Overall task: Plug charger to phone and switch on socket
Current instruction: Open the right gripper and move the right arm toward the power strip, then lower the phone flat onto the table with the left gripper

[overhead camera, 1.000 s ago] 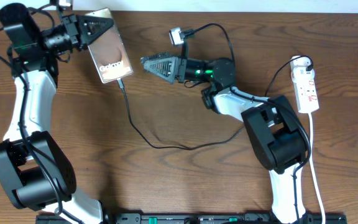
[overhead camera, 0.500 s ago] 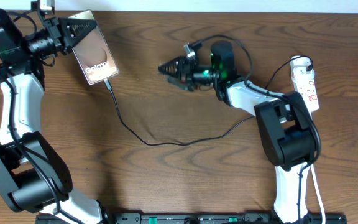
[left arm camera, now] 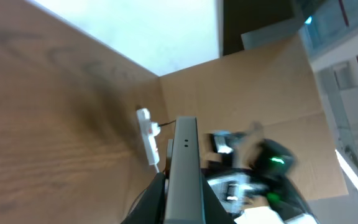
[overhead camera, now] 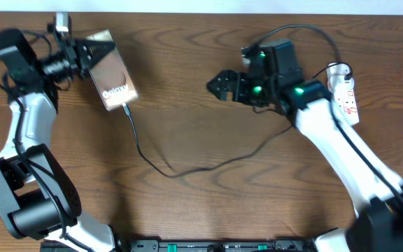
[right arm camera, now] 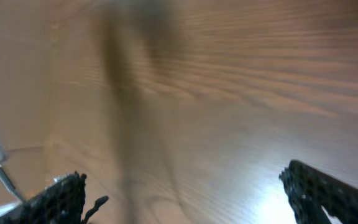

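The phone (overhead camera: 115, 70), brownish face up with white lettering, is held at the table's far left by my left gripper (overhead camera: 98, 49), which is shut on its top end. In the left wrist view the phone's dark edge (left arm camera: 185, 163) sits between the fingers. The charger cable (overhead camera: 161, 168) meets the phone's lower edge and trails right across the table. My right gripper (overhead camera: 219, 84) is open and empty above the middle of the table; its fingertips (right arm camera: 64, 196) stand wide apart over bare wood. The socket (overhead camera: 346, 98) lies at the far right, partly behind the right arm.
The socket (left arm camera: 146, 134) also shows small in the left wrist view, with the blurred right arm (left arm camera: 263, 171) beside it. A white cord (overhead camera: 352, 150) runs from the socket toward the front edge. Brown cardboard (left arm camera: 253, 81) stands beyond the table.
My right gripper has drawn back to the right, away from the phone and toward the socket. My left gripper still holds the phone and has shifted it slightly.
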You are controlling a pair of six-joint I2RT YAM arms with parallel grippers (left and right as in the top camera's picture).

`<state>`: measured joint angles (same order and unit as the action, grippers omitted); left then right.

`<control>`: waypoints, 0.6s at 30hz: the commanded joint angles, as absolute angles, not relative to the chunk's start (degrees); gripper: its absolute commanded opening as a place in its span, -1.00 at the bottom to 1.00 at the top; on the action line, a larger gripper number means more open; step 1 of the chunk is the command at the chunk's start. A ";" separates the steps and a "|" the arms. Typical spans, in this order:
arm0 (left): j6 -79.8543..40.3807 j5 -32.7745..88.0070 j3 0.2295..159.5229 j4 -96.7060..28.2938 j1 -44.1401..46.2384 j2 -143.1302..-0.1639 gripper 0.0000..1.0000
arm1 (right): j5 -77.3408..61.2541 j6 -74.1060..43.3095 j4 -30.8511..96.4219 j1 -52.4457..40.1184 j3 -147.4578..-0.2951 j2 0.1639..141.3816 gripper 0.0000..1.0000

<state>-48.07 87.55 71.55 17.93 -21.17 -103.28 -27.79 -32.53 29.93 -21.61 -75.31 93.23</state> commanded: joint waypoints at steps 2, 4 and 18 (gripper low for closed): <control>-41.65 82.56 62.15 18.06 -21.41 -102.04 -0.85 | -10.59 -28.18 37.87 -21.43 -75.66 82.91 0.98; -40.27 79.18 58.35 18.06 -21.41 -102.28 -0.85 | -7.73 -28.18 40.29 -21.43 -75.66 80.42 0.98; -33.89 55.07 42.57 8.93 -21.41 -103.74 -0.85 | -3.11 -28.18 48.56 -21.45 -75.64 78.24 0.99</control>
